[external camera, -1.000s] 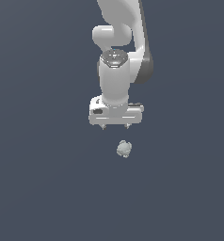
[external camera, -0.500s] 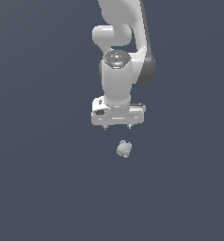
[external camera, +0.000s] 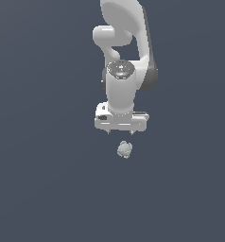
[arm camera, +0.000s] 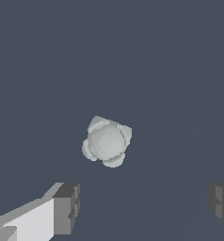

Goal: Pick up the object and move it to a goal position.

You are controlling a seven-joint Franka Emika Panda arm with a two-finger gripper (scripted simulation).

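Observation:
The object is a small lumpy pale grey-green blob on the dark grey floor, just in front of and below the white gripper in the exterior view. In the wrist view the object lies apart from the two dark fingertips, ahead of the wide gap between them. The gripper is open and empty, its jaws far wider than the object. It hangs above the floor, not touching the object.
The white arm rises behind the gripper. The floor is a plain dark grey surface on all sides.
The gripper has come slightly lower toward the object. The object has not moved.

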